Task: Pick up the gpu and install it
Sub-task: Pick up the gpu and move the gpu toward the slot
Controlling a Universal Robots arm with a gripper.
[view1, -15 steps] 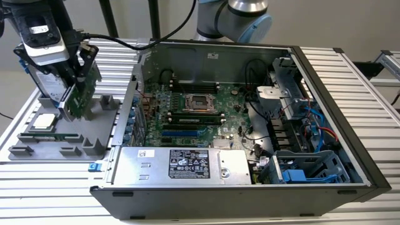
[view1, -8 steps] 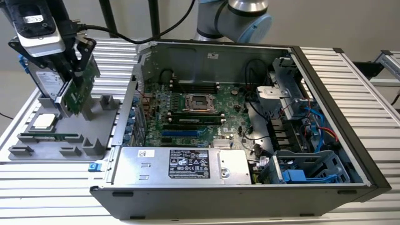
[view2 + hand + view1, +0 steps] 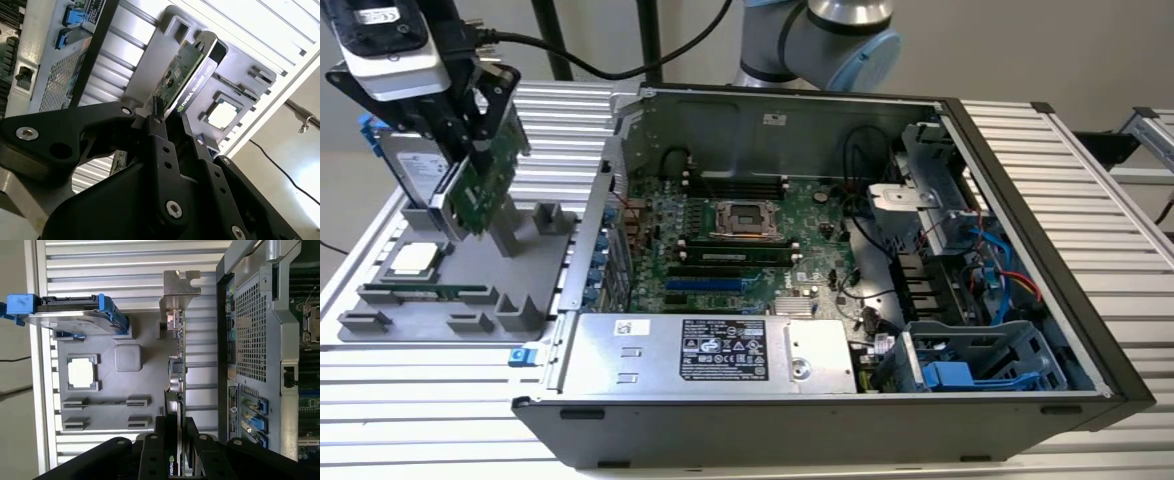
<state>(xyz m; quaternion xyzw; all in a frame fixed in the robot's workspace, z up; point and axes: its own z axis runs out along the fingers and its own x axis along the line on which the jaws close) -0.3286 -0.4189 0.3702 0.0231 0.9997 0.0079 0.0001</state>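
1. The gripper (image 3: 470, 135) is seen in the exterior view at the upper left, above the grey holder tray (image 3: 400, 325) that lies on the slatted table beside the open computer case (image 3: 854, 420).
2. The gpu (image 3: 483, 195) is clamped in the gripper – the jaws are drawn together on the card's upper edge, narrowed to the thickness of board and cooler.
3. The card is held upright and hangs down toward the tray. Whether its lower edge is clear of the tray's slot posts cannot be told.
4. In the second wrist view the gpu (image 3: 185, 75) is seen pinched at the gripper (image 3: 167, 117), green board on one side and black cooler on the other.
5. In the first wrist view the gpu (image 3: 177, 370) is shown edge-on, with its silver metal bracket (image 3: 180, 287) at the far end – just beside the case's perforated rear panel (image 3: 250, 330).
6. A hard drive (image 3: 70, 315) with blue rails stands in the tray, a little apart from the card, and a processor chip (image 3: 81, 373) lies flat near it.
7. Inside the case, the motherboard (image 3: 720, 250) lies exposed above the power supply (image 3: 707, 350).
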